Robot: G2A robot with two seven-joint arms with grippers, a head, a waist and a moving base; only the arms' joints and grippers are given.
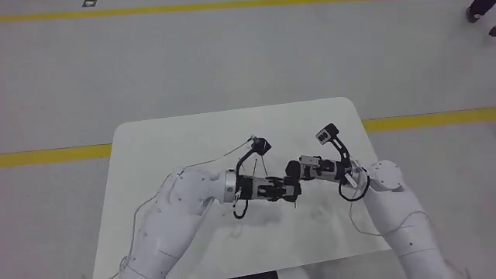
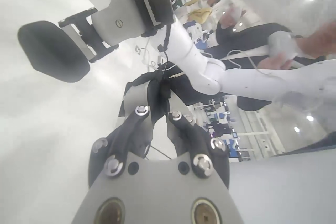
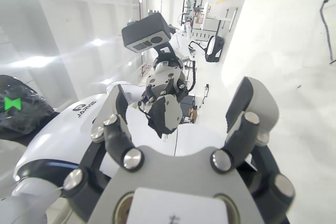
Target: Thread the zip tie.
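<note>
The L claw (image 2: 157, 93) is seen pinched shut. A thin dark strand, taken to be the zip tie (image 3: 175, 142), is held at its tips, and a short bit is seen sticking out from them. The head & the far end can't be made out.

The R claw (image 3: 182, 96) is held wide open w/ nothing in it. It is pointed right at the L claw, tip to tip. The L claw's tips are seen straight ahead of it, in line w/ the gap between its two fingers, near but not touching. From above, both claws are seen close together over the middle of the tabletop (image 3: 288, 38).

The next move is judged to hang on one thing: the strand lies just in front of the open R claw. Its long way runs across the line from one R finger to the other, so it could be caught if those fingers were closed on it. The R claw is the free one & the nearer one.

One more black strip (image 3: 325, 25) is seen lying flat on the tabletop, well off to the side of the R claw & touched by nothing. It may be a 2nd zip tie, but that can't be told for sure.
</note>
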